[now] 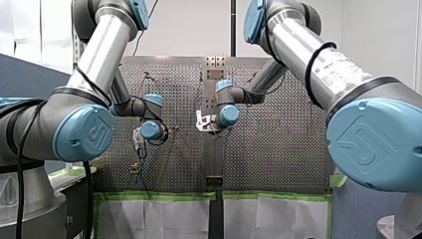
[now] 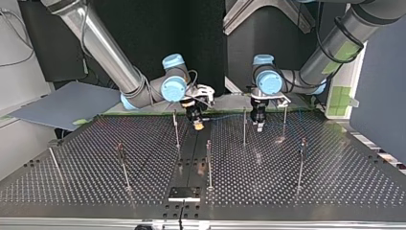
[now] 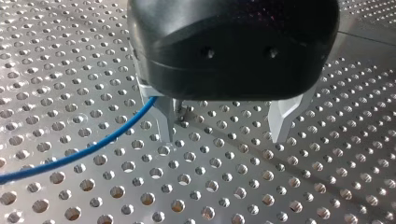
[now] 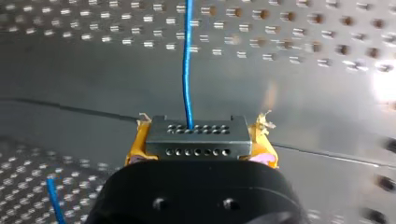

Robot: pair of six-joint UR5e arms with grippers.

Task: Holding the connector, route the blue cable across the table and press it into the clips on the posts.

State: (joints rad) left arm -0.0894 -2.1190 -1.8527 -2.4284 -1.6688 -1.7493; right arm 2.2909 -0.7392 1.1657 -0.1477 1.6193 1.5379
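The connector is clamped by the right hand btw yellow pads, w/ the blue cable running out. The left hand is seen released over the tabletop.

My left arm and my right arm reach in with elbows bent. Their wrists are turned so both grippers point down at the desk, side by side near its edge on the arms' side. My left gripper holds its metal fingers spread wide. My right gripper clamps its yellow pads on the connector.
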